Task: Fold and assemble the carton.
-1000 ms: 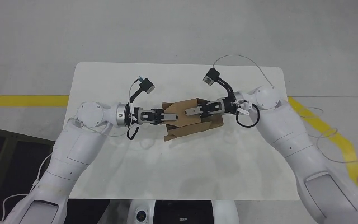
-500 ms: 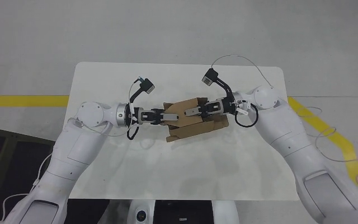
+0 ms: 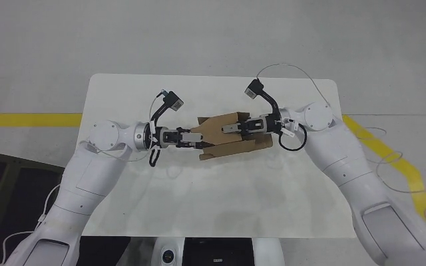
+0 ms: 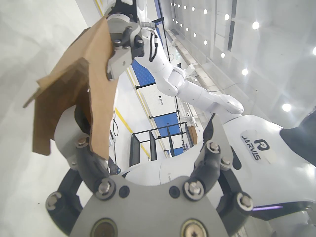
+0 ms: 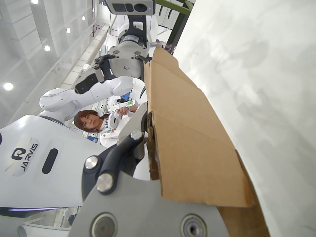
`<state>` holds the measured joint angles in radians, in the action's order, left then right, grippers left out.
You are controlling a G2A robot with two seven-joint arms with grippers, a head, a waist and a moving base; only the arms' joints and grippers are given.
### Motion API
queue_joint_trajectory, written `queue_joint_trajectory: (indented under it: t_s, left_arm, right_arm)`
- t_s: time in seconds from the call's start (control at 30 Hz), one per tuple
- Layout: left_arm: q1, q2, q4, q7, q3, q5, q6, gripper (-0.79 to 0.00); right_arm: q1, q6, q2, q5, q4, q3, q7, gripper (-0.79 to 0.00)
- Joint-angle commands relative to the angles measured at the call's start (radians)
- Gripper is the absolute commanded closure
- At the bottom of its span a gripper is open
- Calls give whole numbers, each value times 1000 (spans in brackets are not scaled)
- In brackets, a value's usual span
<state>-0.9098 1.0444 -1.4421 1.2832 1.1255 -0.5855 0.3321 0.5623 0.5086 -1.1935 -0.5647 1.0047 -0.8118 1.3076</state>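
The brown carton (image 3: 229, 138) is partly folded and held high above the middle of the white table (image 3: 133, 199), between both arms. My right gripper (image 3: 235, 128) is shut on the carton's upper panel from the right side. The left wrist view shows that clamp (image 4: 116, 62) on the far edge of the carton (image 4: 71, 87). My left gripper (image 3: 194, 137) stands open at the carton's left end. One of its fingers (image 4: 74, 134) lies behind a hanging flap, and the other finger (image 4: 212, 136) is free in the air. In the right wrist view the carton (image 5: 187, 144) hides one of my fingers.
Bare table surface lies in front of the carton and on both sides of it (image 3: 219, 199). A yellow floor line (image 3: 40, 120) runs past the table's left edge. A thin cable (image 3: 293, 70) loops over the far right of the table.
The carton has shifted slightly to the right with the right gripper and lies flatter. The left gripper has drawn back a little to the left, off the carton's end.
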Motion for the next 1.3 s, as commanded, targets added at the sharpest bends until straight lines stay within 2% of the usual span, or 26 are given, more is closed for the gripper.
queue_joint_trajectory:
  t_s: [0.0,0.37,1.27]
  left_arm:
    - [-4,0,-5,19,6,-40,-10,-785]
    - [-34,-4,-59,47,49,-108,40,-785]
    - [-23,7,-58,17,9,-31,28,-785]
  right_arm:
    - [3,2,0,10,0,-4,-8,0]
    - [24,0,-9,40,20,-1,-37,0]
    - [36,21,-44,40,63,20,-29,0]
